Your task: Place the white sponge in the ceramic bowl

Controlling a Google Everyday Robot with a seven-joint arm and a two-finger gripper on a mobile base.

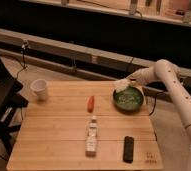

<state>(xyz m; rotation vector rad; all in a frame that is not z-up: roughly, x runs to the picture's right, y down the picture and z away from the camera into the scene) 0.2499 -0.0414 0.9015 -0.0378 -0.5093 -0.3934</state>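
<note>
A wooden table [54, 135] stands before a dark wall [89, 25]; the gripper [126, 83] clasps the white sponge [120, 86] over the ceramic bowl [129, 99] near the right edge.

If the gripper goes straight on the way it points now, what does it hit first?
Probably the back-left rim of the ceramic bowl: the gripper, holding the white sponge, points left and slightly down above it. Depth is unclear; it might clear the rim and meet the table.
</note>
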